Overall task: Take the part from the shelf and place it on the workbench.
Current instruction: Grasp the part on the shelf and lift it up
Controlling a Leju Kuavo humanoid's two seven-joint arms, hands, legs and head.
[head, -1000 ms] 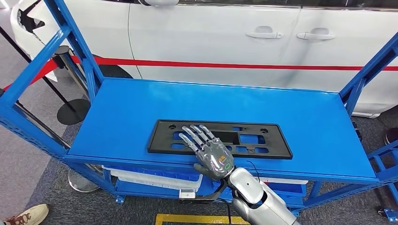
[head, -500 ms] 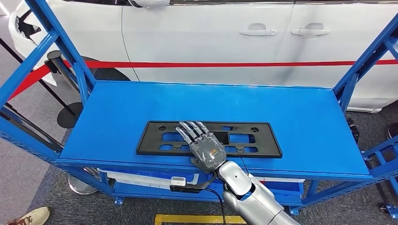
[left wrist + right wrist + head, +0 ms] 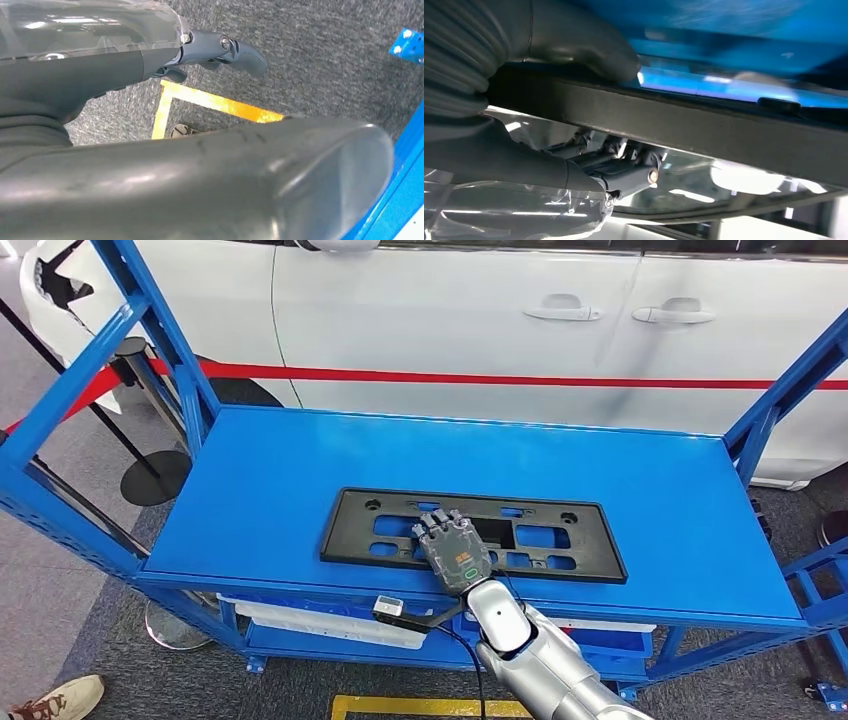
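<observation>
While gripping the black part (image 3: 473, 534) | right hand (image 3: 455, 552) clamped on its near edge | blue shelf (image 3: 260, 480) | no legible writing

A blue metal shelf (image 3: 260, 490) is being seen from above, framed by blue uprights and slanted braces. A flat black part (image 3: 560, 540) with rectangular cut-outs is lying directly on its top surface, near the front edge and roughly centred. The shelf is being carried by a grey carpeted floor (image 3: 60, 580).
</observation>
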